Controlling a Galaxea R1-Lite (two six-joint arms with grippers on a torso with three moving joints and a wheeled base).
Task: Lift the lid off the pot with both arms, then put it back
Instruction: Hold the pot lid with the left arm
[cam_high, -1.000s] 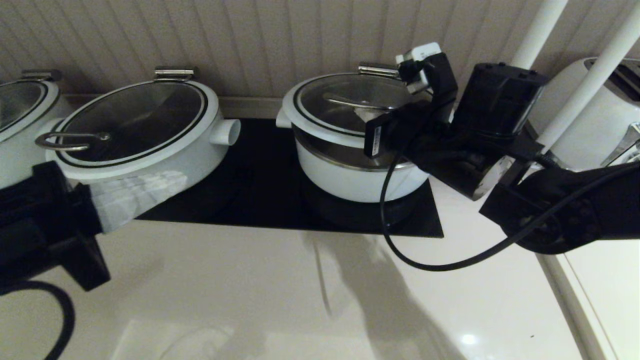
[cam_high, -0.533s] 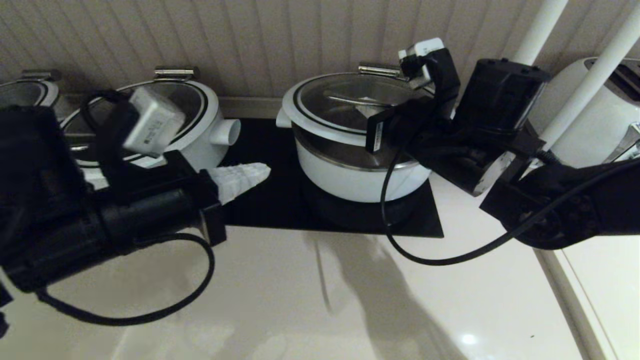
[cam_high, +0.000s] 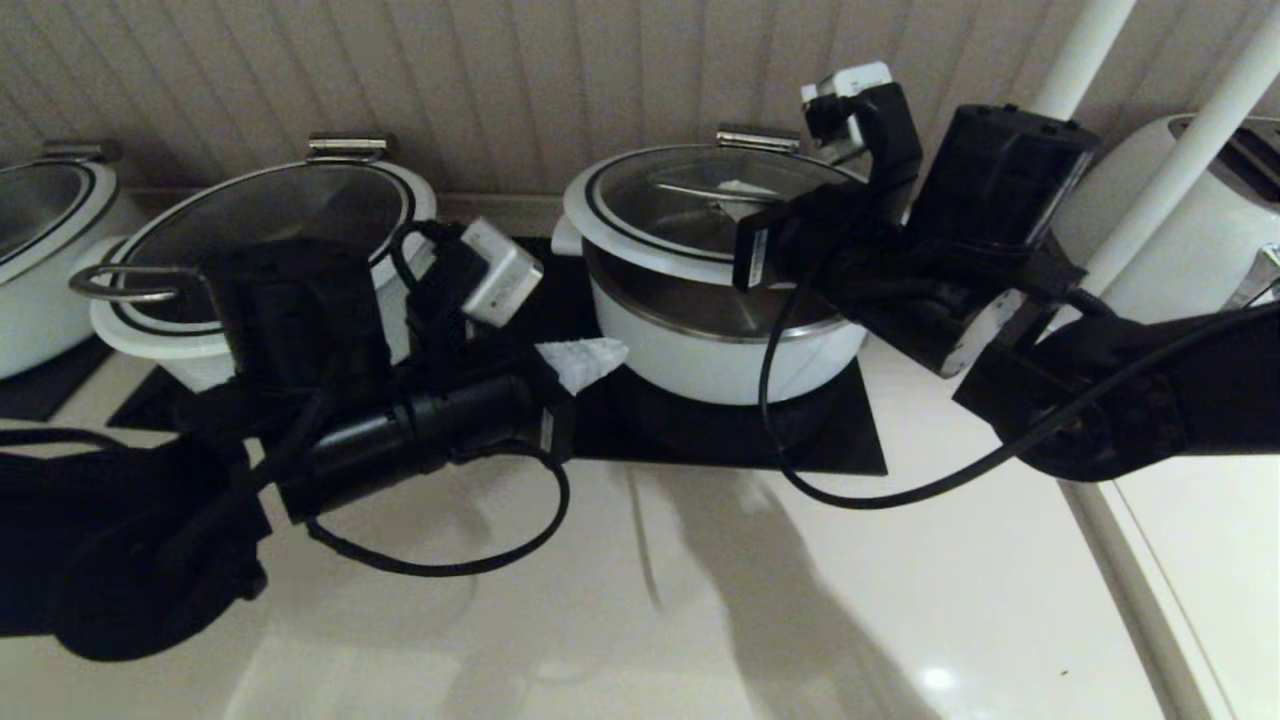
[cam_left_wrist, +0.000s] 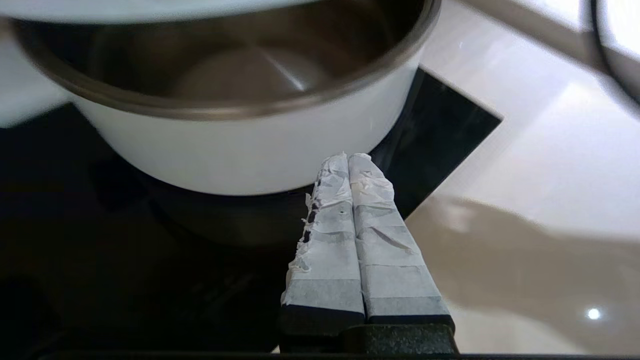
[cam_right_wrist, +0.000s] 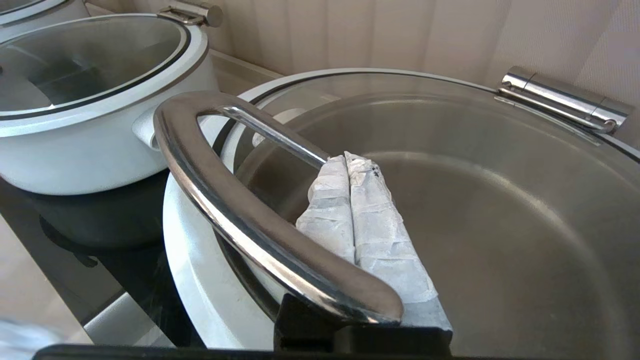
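Observation:
The white pot (cam_high: 720, 360) stands on a black mat, with its steel lining showing. The glass lid (cam_high: 660, 215) is held tilted above it, front edge raised. My right gripper (cam_high: 738, 188) is shut, its cloth-wrapped fingers (cam_right_wrist: 370, 225) pushed under the lid's steel bar handle (cam_right_wrist: 225, 200), which rests across them. My left gripper (cam_high: 600, 355) is shut and empty, low beside the pot's left front wall (cam_left_wrist: 240, 150), its tip (cam_left_wrist: 348, 157) just short of touching it. The lid's white rim (cam_left_wrist: 125, 7) hangs above the pot.
A wider white pot (cam_high: 300, 300) with a loop-handled lid stands to the left, partly behind my left arm. Another pot (cam_high: 40, 220) is at the far left. A white appliance (cam_high: 1200, 230) and two white poles (cam_high: 1180, 160) are at the right. A panelled wall runs behind.
My left arm has swung from the front left across the wider pot to the deep pot's left side. My right gripper has raised the lid slightly.

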